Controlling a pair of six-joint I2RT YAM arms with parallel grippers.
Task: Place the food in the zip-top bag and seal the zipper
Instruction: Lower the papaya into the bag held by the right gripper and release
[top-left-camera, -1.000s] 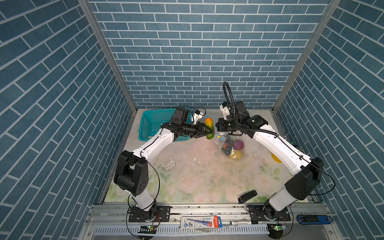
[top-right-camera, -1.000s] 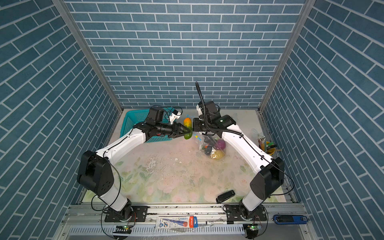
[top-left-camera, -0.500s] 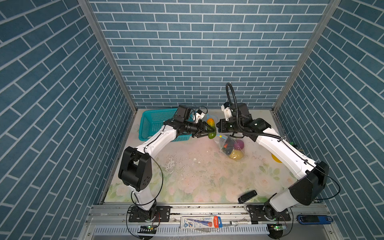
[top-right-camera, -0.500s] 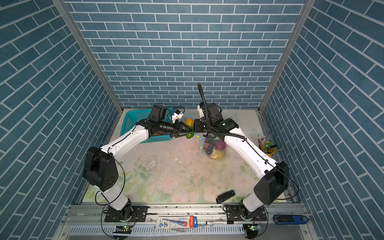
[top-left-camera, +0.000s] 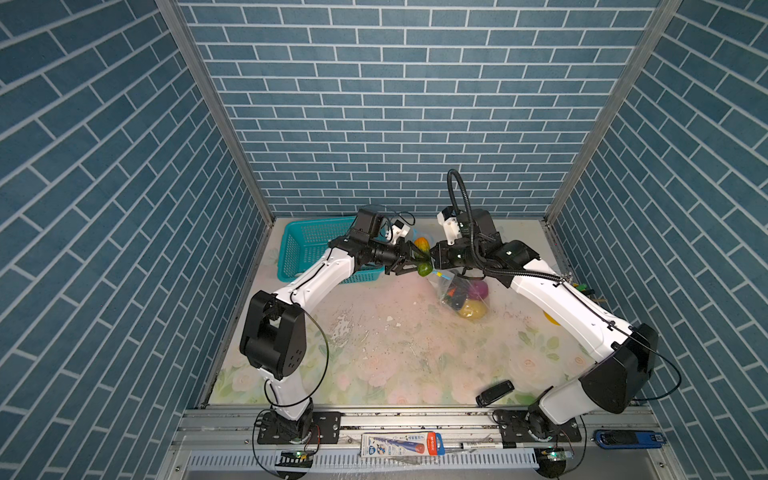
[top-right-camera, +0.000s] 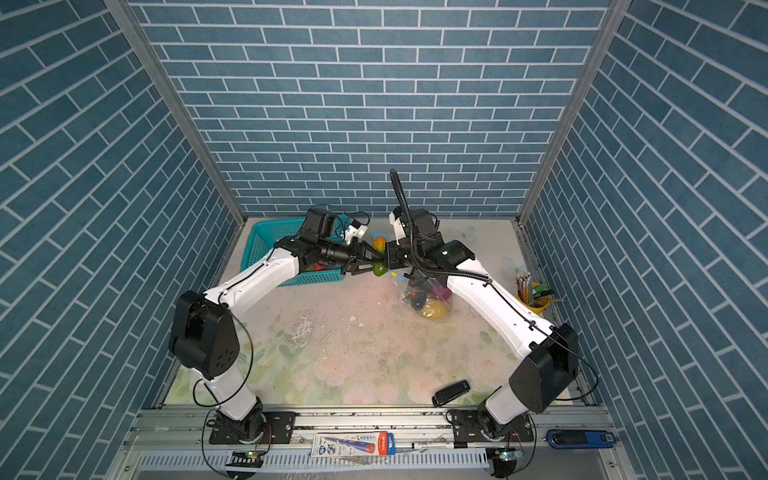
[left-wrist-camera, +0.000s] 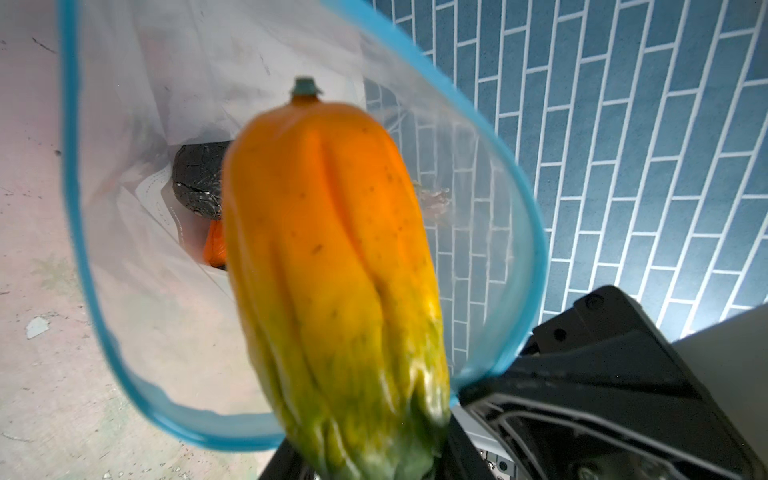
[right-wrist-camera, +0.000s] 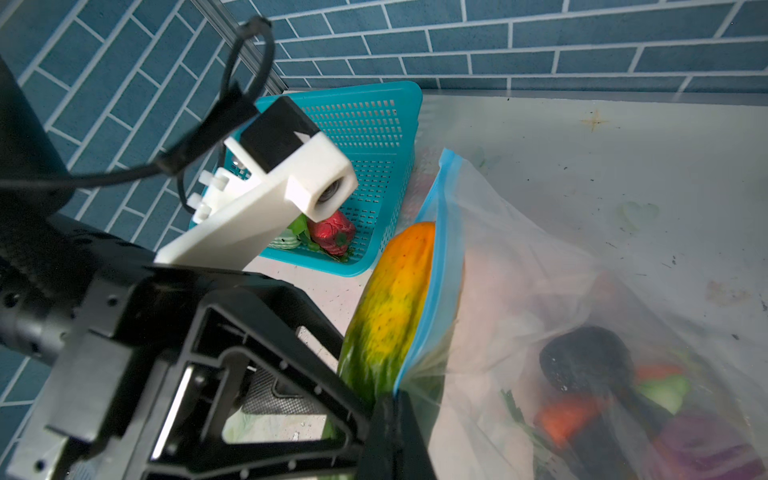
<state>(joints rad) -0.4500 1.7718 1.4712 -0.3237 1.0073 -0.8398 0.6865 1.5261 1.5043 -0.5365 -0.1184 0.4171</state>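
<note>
- One basket (top-left-camera: 305, 245), teal mesh, far left at the back of the table (top-left-camera: 395, 357); red piece (right-wrist-camera: 332, 232) inside, seen in the right wrist view.
- One left gripper (top-left-camera: 414, 266), up off the table just right of the basket; jaws part-way apart, clamped on the green end of the fruit.
- One fruit (top-left-camera: 421, 253), ribbed, orange fading through yellow to green, small teal stem cap; carried clear of the table with the orange end pointed at the bag's mouth. In the right wrist view (right-wrist-camera: 390, 299), tip passing behind the blue rim.
- One right gripper (top-left-camera: 434, 257), nose to nose with the left gripper near mid-table; jaws fully closed, pinching the zipper edge and holding the mouth up.
- One zipper (left-wrist-camera: 79, 216), light blue strip, unsealed; spread in a wide loop around the mouth in the left wrist view.
- One bag (top-left-camera: 459, 286), clear and crinkled; mouth hanging from the right gripper, bottom resting on the table right of centre, beside the right arm.
- Several food pieces visible in the bag's bottom: dark and orange pieces, light green piece, purple piece (top-left-camera: 478, 286), yellow piece (top-left-camera: 471, 309); all bunched together, touching.
- One black device (top-left-camera: 494, 392), flat on the table near the front edge, well apart from the bag.
- One cup (top-right-camera: 534, 299), yellow, pencils inside, at the table's right edge.
</note>
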